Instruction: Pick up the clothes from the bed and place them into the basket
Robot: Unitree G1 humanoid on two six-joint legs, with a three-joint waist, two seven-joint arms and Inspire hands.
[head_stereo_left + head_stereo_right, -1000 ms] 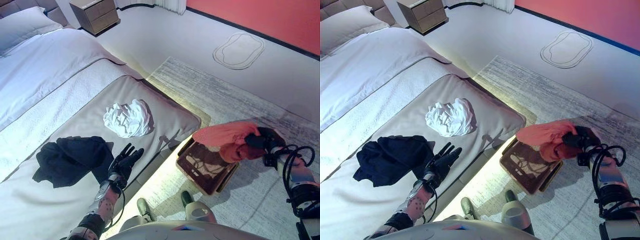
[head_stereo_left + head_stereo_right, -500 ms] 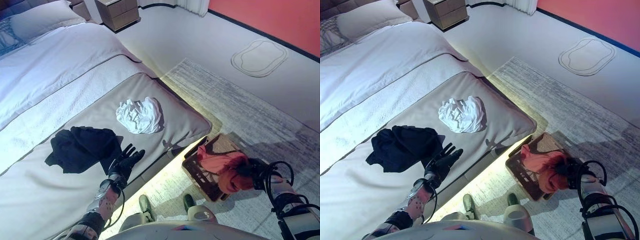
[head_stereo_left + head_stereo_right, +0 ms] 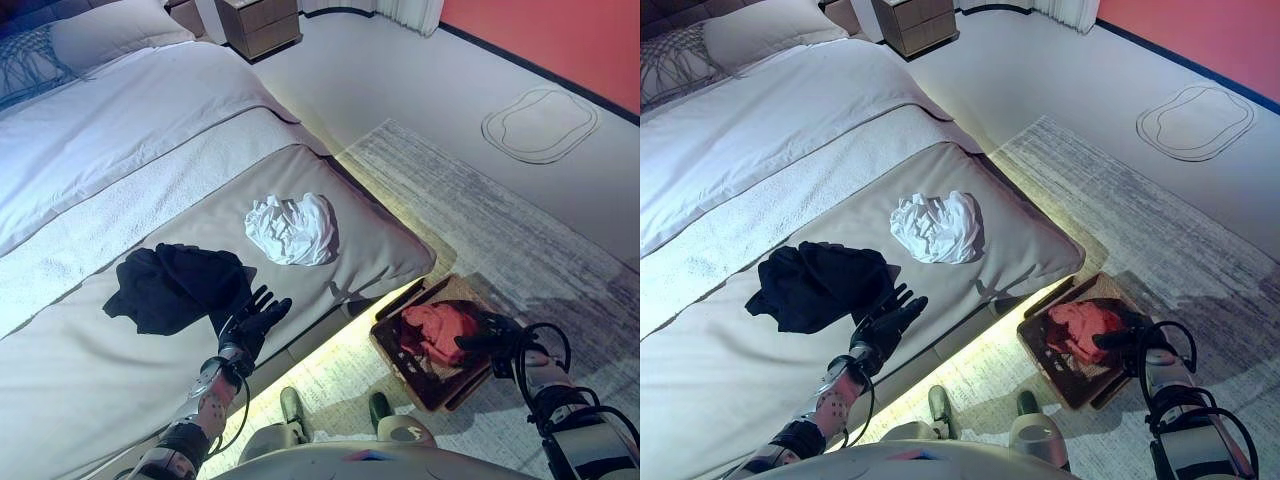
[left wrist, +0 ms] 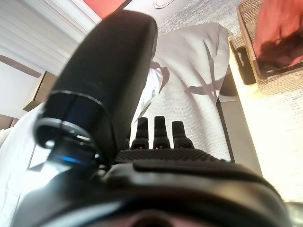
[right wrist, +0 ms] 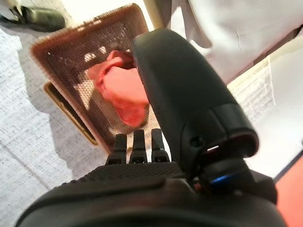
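Red garment [image 3: 438, 331] lies in wicker basket [image 3: 385, 341]; right hand [image 3: 490, 342] released above it. Left hand [image 3: 252, 320] relaxed beside black clothing [image 3: 175, 287]; white shirt [image 3: 292, 228] lies farther along the bed [image 3: 120, 150].

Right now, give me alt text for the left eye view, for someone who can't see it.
The robot's right hand, fingers open, is over a brown wicker basket on the rug, where a crumpled red garment lies. On the grey bed remain a crumpled white garment and a black garment, with the open left hand beside the black one.
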